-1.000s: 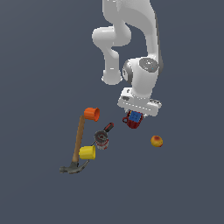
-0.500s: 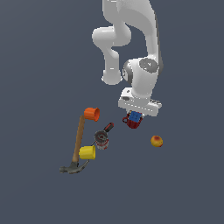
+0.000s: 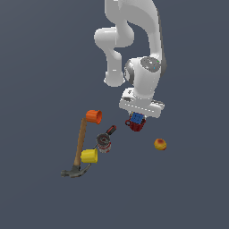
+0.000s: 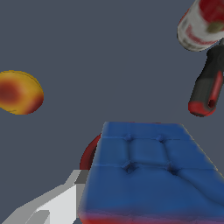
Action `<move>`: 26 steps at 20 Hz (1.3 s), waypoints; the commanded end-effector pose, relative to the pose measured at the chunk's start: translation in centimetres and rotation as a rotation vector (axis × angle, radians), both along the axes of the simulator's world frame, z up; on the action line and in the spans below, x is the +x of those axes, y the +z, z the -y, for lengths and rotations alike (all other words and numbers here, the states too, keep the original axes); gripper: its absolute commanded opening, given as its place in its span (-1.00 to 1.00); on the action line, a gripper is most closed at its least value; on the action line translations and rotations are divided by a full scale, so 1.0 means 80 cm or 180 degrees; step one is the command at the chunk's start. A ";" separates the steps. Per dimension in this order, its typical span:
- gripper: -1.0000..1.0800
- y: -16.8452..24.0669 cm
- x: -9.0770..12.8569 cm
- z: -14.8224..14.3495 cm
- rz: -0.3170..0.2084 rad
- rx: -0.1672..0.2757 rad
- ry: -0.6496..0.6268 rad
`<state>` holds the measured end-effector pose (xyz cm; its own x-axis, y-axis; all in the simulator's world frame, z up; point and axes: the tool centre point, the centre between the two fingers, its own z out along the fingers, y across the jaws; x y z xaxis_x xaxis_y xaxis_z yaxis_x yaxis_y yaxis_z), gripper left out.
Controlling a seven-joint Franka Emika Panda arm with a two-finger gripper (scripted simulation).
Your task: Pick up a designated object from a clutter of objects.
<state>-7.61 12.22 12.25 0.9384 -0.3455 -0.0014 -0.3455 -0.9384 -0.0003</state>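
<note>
The designated object, a small blue cube (image 3: 137, 117) with dark grid lines, sits between the fingers of my gripper (image 3: 137, 120), right over the dark red mug (image 3: 135, 126). In the wrist view the blue cube (image 4: 148, 170) fills the lower part of the picture. One white finger (image 4: 61, 199) presses against its side, and the other finger is hidden behind it. A sliver of the red mug (image 4: 89, 154) shows past the cube. The gripper looks shut on the cube.
The clutter of objects lies towards the exterior view's left: an orange cup (image 3: 94, 116), a wooden-handled hammer (image 3: 79, 147), a yellow cup (image 3: 89, 156) and a red-grey tool (image 3: 106, 139). An orange-red round fruit (image 3: 160, 144) lies towards the right.
The hand and the blue cube have risen very slightly. The other objects have not moved.
</note>
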 end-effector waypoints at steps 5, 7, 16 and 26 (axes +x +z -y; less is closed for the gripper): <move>-1.00 0.038 0.003 0.026 0.0006 0.0006 -0.0001; -1.00 0.055 0.004 0.037 0.0006 0.0008 -0.0001; -1.00 0.154 0.011 0.106 0.0005 0.0015 -0.0001; -1.00 0.264 0.022 0.184 0.0004 0.0008 -0.0006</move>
